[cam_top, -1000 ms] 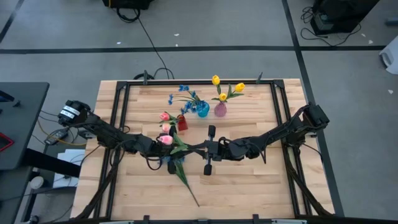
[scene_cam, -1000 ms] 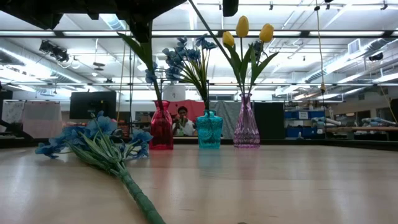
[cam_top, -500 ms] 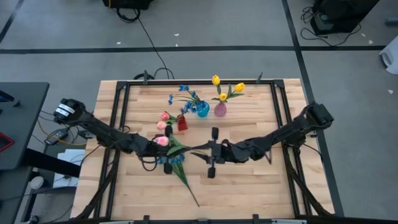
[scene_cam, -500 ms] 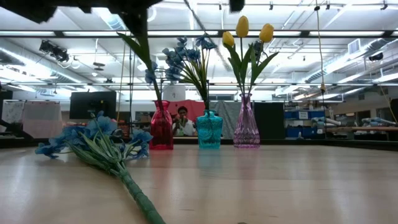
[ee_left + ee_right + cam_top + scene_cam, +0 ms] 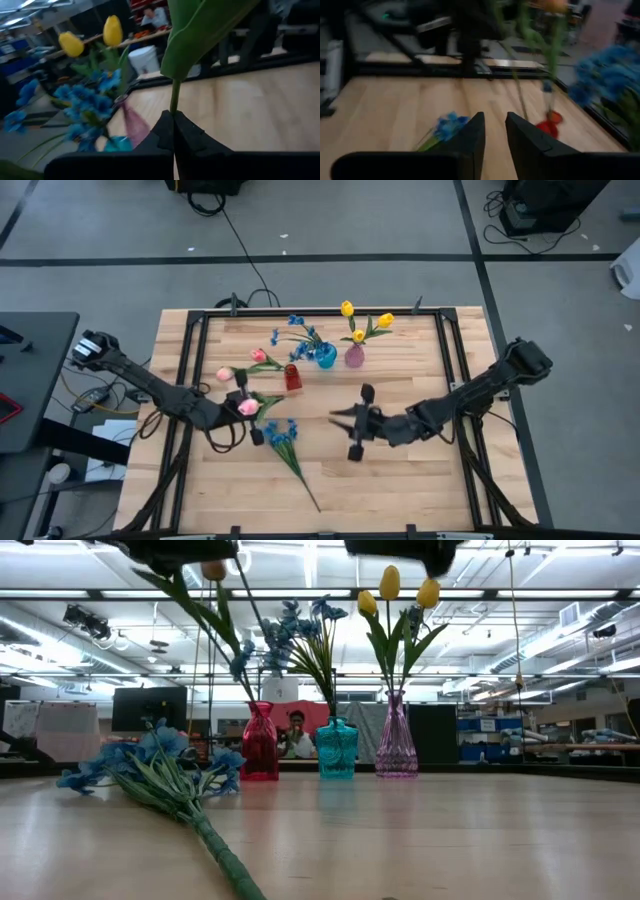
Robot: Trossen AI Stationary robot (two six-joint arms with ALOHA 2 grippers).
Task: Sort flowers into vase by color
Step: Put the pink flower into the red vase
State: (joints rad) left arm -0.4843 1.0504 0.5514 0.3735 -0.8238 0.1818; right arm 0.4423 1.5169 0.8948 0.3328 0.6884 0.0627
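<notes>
Gripping a pink tulip by its thin green stem, the left gripper (image 5: 246,416) sat left of centre in the high view, its fingers pinched together on the stem (image 5: 174,97) in the left wrist view. That pink tulip (image 5: 246,407) lay just beside the fingers, with a second pink bloom (image 5: 224,374) a little up and to the left of it. The right gripper (image 5: 348,423) was moving away to the right, right of centre, its two fingers standing slightly apart with nothing between them in the right wrist view.

Toward the top centre of the table (image 5: 420,490), three vases stood in a row: a red vase (image 5: 292,378) with a pink tulip (image 5: 258,355) leaning out to its left, a blue vase (image 5: 326,357) holding blue blossoms (image 5: 296,323), and a pink vase (image 5: 354,356) holding yellow tulips (image 5: 347,309). One blue bunch (image 5: 281,431) lay flat on the wood below the red vase, its stem running toward the lower centre of the frame; in the low view it filled the lower left.

A person (image 5: 293,735) showed in the room behind the vases.
</notes>
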